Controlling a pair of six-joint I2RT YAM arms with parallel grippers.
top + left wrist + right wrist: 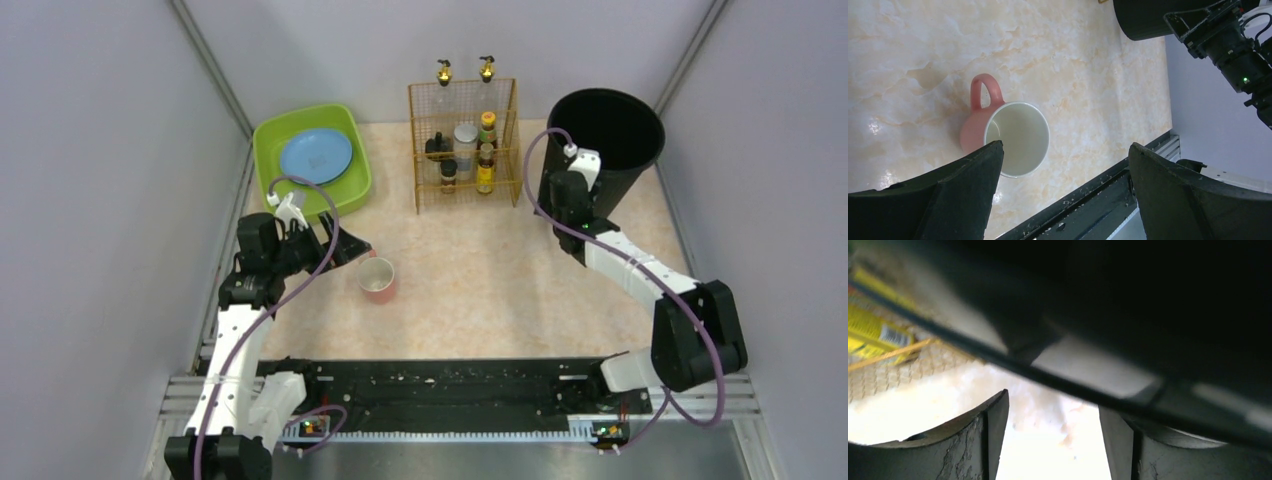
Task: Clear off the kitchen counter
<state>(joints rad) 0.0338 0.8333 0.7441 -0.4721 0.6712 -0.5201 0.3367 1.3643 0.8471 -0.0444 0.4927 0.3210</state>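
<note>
The kitchen counter (480,300) is pale beige marble. A pink mug (377,278) with a white inside stands upright on it, left of centre. My left gripper (350,248) is open and empty, hovering just left of and above the mug. In the left wrist view the mug (1008,132) lies beside the left finger, handle pointing away, and the gripper (1065,146) is wide open. My right gripper (1053,402) is open and empty, low over the counter against the black bin (610,135). Its wrist (568,195) shows dark against the bin wall.
A green basin (268,140) holding a blue plate (316,155) stands at the back left. A gold wire rack (463,145) with several bottles stands at the back centre. A black rail (450,385) runs along the near edge. Grey walls close both sides.
</note>
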